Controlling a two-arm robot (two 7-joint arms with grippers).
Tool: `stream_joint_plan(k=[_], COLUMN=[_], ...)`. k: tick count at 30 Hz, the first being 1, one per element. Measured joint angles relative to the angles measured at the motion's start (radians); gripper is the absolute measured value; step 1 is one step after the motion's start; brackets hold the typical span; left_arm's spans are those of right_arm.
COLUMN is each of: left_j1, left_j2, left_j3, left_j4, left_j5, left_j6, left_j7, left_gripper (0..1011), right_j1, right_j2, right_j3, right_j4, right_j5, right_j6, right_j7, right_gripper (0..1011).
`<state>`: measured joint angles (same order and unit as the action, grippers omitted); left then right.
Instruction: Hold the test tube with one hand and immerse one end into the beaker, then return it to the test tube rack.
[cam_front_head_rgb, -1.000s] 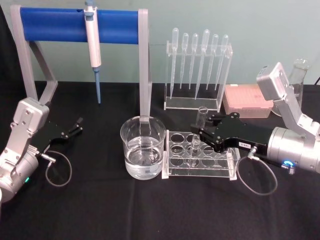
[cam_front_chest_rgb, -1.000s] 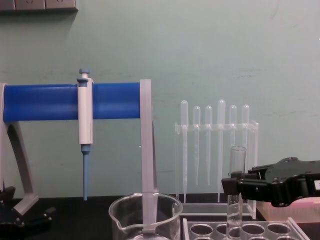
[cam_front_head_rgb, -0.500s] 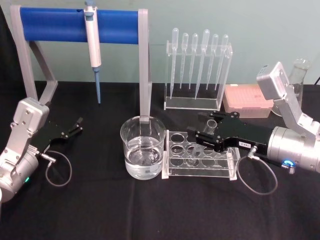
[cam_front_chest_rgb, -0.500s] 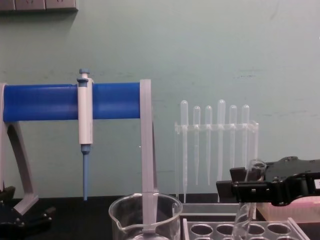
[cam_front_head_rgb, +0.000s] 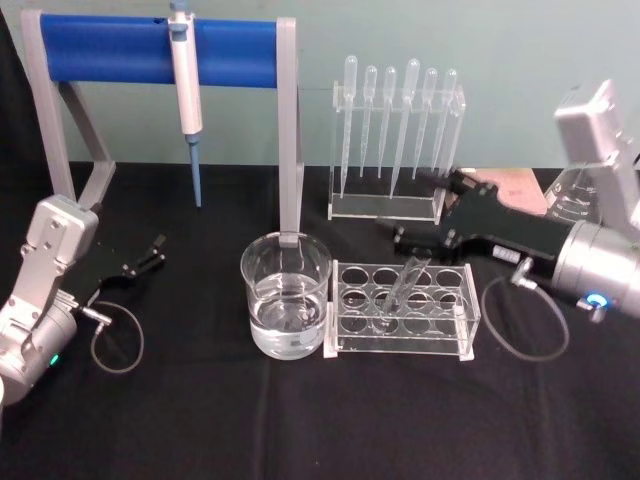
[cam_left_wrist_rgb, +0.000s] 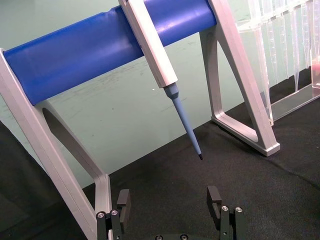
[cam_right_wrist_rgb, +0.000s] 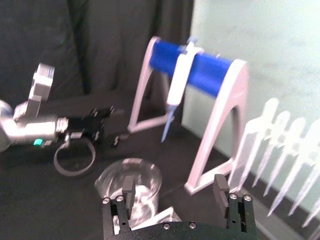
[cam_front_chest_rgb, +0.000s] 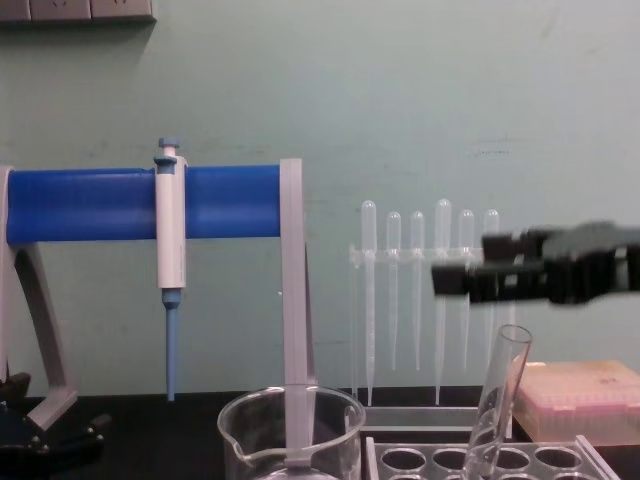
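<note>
The blue stand (cam_front_head_rgb: 160, 50) spans the back left of the black table (cam_front_head_rgb: 300, 420), with the white-and-blue pipettor (cam_front_head_rgb: 185, 75) hanging from its bar, tip pointing down. To the right of it at the back stands the clear pipette rack (cam_front_head_rgb: 395, 140) with six pipettes upright, and further right a pink tip box (cam_front_chest_rgb: 585, 395).

The right arm comes in from the right edge, and the right gripper (cam_front_head_rgb: 425, 232) hangs raised above the table, behind and above the tube rack (cam_front_head_rgb: 400, 310), between it and the pipette rack. Its fingers (cam_right_wrist_rgb: 220, 187) are spread apart with nothing between them. In the chest view the gripper (cam_front_chest_rgb: 465, 280) sits clearly above the tube's rim, not touching it.

The left arm rests low at the left edge, the left gripper (cam_front_head_rgb: 150, 255) near the foot of the stand, its fingers (cam_left_wrist_rgb: 214, 197) parted and empty.

The beaker (cam_front_head_rgb: 286, 305) stands in the middle of the table, just left of the tube rack and touching or nearly touching it, and holds clear liquid in its lower part.

The test tube (cam_front_head_rgb: 400, 290) sits in a hole of the rack, leaning with its open rim tilted toward the right and back; in the chest view (cam_front_chest_rgb: 497, 395) the lean is plain.
</note>
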<state>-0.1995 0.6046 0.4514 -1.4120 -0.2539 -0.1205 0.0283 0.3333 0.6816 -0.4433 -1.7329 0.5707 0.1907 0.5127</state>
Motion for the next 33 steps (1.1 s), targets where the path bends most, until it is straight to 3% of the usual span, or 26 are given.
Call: stream_joint_plan(k=[1, 9, 12, 15, 19, 26, 33], left_j1=[0.0, 0.0, 0.0, 0.0, 0.0, 0.0, 0.0], left_j2=[0.0, 0.0, 0.0, 0.0, 0.0, 0.0, 0.0], left_j3=[0.0, 0.0, 0.0, 0.0, 0.0, 0.0, 0.0], left_j4=[0.0, 0.0, 0.0, 0.0, 0.0, 0.0, 0.0], left_j5=[0.0, 0.0, 0.0, 0.0, 0.0, 0.0, 0.0], left_j6=[0.0, 0.0, 0.0, 0.0, 0.0, 0.0, 0.0], left_j7=[0.0, 0.0, 0.0, 0.0, 0.0, 0.0, 0.0], left_gripper=[1000, 1000, 1000, 1000, 1000, 1000, 1000], right_j1=[-0.005, -0.075, -0.107, -0.141, -0.165, -0.18, -0.185], right_j2=[0.0, -0.04, -0.079, -0.131, -0.185, -0.248, -0.275], right_j3=[0.008, 0.102, 0.131, 0.154, 0.163, 0.17, 0.177], right_j4=[-0.008, -0.06, -0.056, -0.021, 0.032, 0.115, 0.156], right_j5=[0.003, -0.007, -0.05, -0.123, -0.198, -0.272, -0.29], right_j6=[-0.002, -0.035, -0.071, -0.129, -0.2, -0.278, -0.297], right_j7=[-0.01, -0.176, -0.274, -0.389, -0.486, -0.56, -0.564], right_gripper=[1004, 1004, 1004, 1004, 1004, 1004, 1004])
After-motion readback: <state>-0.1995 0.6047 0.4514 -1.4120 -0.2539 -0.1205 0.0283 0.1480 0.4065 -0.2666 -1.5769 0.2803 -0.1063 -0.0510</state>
